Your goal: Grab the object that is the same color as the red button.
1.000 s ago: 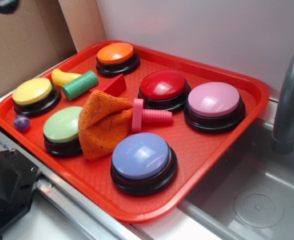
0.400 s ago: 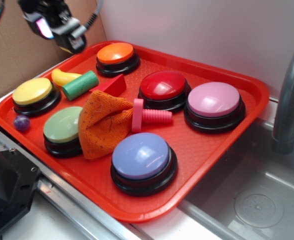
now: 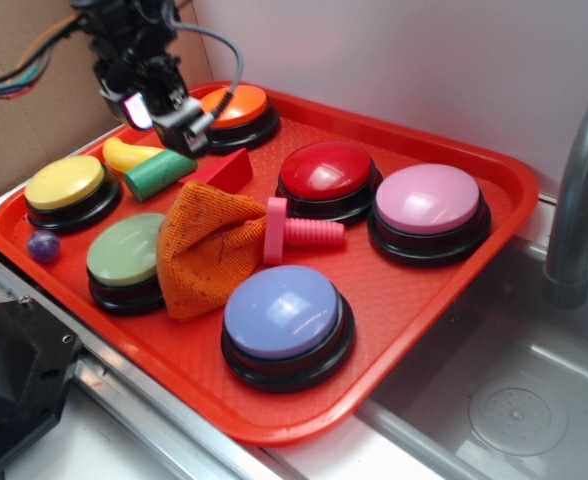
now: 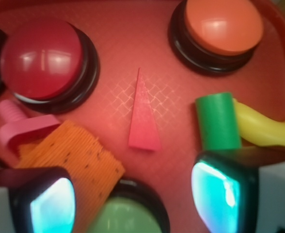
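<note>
The object is a small red wedge lying on the red tray, between the green cylinder and the red button. My gripper hangs open above the tray's back left, over the green cylinder and just left of the orange button. In the wrist view the wedge lies straight ahead of the gripper, beyond its fingertips and not touching them. The red button is at the upper left there. Nothing is between the fingers.
An orange cloth and a pink screw toy lie just in front of the wedge. Yellow, green, blue and pink buttons, a yellow banana and a purple ball share the tray. A sink lies at right.
The gripper has come in from the upper left and dropped down and to the right, now over the green cylinder. Nothing on the tray has moved.
</note>
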Controlling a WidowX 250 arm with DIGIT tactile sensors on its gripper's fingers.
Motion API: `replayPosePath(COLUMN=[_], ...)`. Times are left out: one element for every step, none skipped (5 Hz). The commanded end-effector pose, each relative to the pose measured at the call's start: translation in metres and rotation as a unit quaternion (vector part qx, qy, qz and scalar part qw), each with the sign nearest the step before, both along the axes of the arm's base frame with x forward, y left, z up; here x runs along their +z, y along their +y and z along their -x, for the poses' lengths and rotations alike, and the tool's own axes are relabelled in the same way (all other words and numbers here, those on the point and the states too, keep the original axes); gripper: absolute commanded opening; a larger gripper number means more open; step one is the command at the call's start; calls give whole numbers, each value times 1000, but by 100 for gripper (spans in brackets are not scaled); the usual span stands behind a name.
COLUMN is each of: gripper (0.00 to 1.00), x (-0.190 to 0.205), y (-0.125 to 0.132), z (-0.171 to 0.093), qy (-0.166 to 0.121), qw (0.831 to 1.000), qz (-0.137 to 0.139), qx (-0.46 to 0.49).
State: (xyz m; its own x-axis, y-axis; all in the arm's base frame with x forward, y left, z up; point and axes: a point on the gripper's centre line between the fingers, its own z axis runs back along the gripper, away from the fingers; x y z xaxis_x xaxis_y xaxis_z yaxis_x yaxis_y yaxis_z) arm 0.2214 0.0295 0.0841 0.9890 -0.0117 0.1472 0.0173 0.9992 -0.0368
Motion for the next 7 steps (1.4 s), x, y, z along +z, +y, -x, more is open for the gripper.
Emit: replayPosePath(gripper=[100, 100, 100, 100, 28, 0, 0], x=[-23, -41, -47, -52, -57, -60, -51], y=[7, 10, 8, 7, 8, 7, 7], z=[-15, -17, -17, -18, -18, -19, -18], qy=[-6, -3, 1, 3, 2, 3, 3], qw=[1000, 1000, 1000, 1000, 1000, 1000, 1000], qz=[-15, -8, -13, -17, -22, -13, -13], qx=[-10, -12, -20, -20, -12, -10, -11])
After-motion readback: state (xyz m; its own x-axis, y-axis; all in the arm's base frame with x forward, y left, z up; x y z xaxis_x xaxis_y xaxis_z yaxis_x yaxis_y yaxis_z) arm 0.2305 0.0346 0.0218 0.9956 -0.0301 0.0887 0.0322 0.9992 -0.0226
